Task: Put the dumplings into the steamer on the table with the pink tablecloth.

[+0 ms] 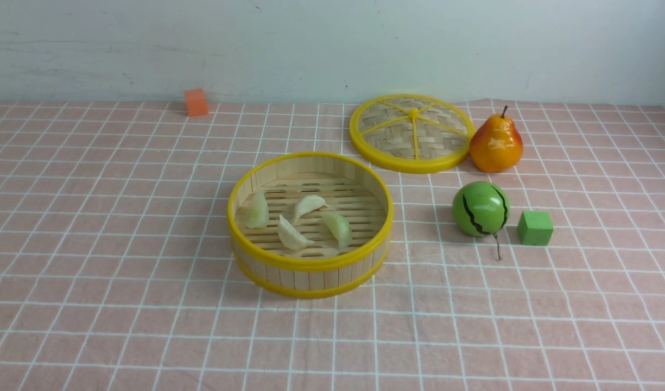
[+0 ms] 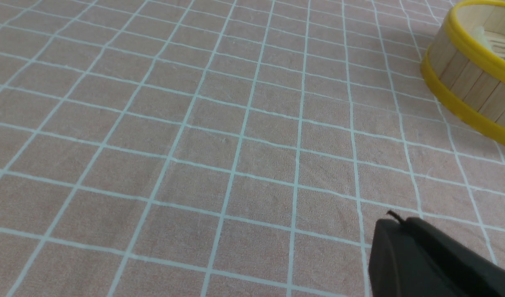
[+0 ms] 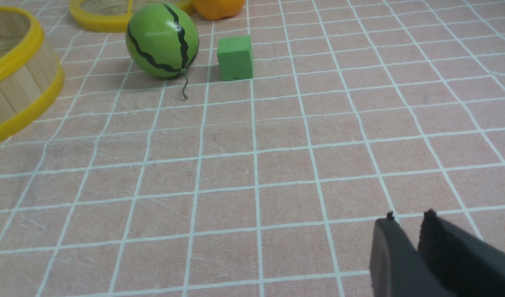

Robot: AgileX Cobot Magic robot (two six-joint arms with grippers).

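Note:
The steamer [image 1: 310, 264] stands in the middle of the pink tablecloth [image 1: 120, 244] that covers the table. Several pale dumplings [image 1: 291, 233] lie on its slatted floor. Neither gripper shows in the front view. In the left wrist view my left gripper [image 2: 394, 220] is shut and empty over bare cloth, with the steamer [image 2: 462, 78] well apart from it and one dumpling [image 2: 481, 35] peeking over its rim. In the right wrist view my right gripper [image 3: 409, 216] is open by a narrow gap, holding nothing, far from the steamer [image 3: 17, 82].
A flat woven yellow-rimmed lid [image 1: 411, 133] lies behind the steamer, with a pear [image 1: 496, 144] beside it. A green striped ball [image 1: 480, 209] and a green cube [image 1: 534, 228] sit right of the steamer. An orange cube [image 1: 196, 102] is by the back wall.

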